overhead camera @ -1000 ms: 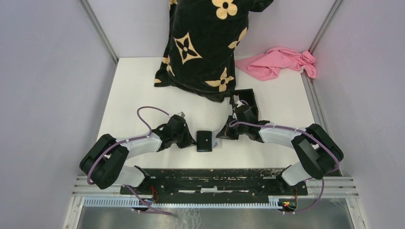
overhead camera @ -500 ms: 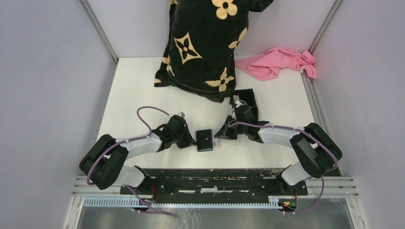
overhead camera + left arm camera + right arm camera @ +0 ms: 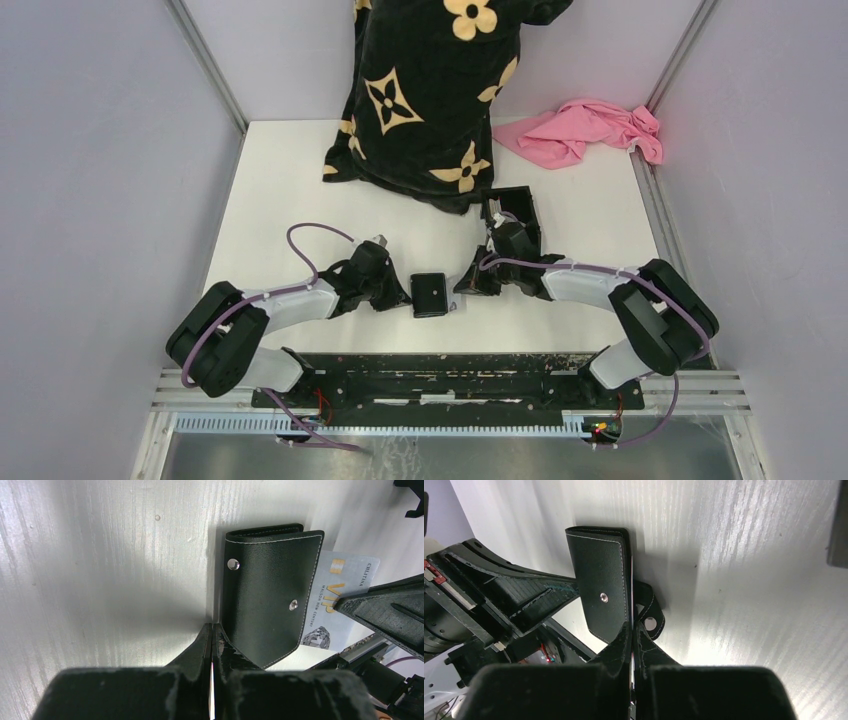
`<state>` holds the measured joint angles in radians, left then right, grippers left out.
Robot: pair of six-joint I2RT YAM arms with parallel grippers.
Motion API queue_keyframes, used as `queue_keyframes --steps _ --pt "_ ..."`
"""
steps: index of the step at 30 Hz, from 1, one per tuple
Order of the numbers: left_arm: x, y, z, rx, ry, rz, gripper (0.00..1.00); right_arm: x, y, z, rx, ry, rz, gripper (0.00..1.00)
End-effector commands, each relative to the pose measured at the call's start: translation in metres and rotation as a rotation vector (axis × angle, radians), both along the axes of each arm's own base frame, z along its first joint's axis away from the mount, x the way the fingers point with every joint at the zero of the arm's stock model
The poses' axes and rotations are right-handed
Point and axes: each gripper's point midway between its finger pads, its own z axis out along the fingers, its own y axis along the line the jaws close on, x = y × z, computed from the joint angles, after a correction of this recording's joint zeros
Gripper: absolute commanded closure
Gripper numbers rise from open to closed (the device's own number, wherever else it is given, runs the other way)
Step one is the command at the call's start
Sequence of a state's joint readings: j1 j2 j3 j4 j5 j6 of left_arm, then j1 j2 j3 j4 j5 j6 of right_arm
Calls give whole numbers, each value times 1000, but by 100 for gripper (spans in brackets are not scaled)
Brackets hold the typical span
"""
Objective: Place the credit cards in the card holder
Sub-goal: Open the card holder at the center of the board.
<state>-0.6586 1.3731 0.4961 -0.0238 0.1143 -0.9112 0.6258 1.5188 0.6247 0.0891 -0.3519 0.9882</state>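
Observation:
The black card holder (image 3: 431, 294) lies folded on the table between my two grippers. In the left wrist view the card holder (image 3: 270, 595) has a whitish-grey credit card (image 3: 342, 597) sticking out of its far side. My right gripper (image 3: 463, 287) is shut on that card, which shows edge-on between its fingers in the right wrist view (image 3: 630, 626) and runs into the holder (image 3: 604, 585). My left gripper (image 3: 404, 296) is shut, and its tip (image 3: 212, 627) rests against the holder's opposite edge. The blue card is not in view.
A black shallow tray (image 3: 512, 205) sits just behind the right wrist. A black cloth with tan flowers (image 3: 430, 90) hangs over the table's back. A pink cloth (image 3: 585, 130) lies at the back right. Grey walls close in both sides.
My right gripper has edged left toward the holder with the card, then back a little. The holder has turned slightly. The left arm has barely moved.

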Motion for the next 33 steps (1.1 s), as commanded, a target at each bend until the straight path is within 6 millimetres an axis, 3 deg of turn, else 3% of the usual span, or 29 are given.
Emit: queue_keyframes --steps 1,8,19,33 --pt "3 -2 4 -8 -28 -4 97 12 -1 16 -16 -82 14 99" --pt "2 -1 3 -4 -26 -2 97 11 3 12 -7 -69 27 99" --pt "4 -2 1 2 -21 -8 97 17 11 29 30 -95 32 99" --pt "4 -3 0 0 -14 -5 97 13 8 15 11 -74 44 99"
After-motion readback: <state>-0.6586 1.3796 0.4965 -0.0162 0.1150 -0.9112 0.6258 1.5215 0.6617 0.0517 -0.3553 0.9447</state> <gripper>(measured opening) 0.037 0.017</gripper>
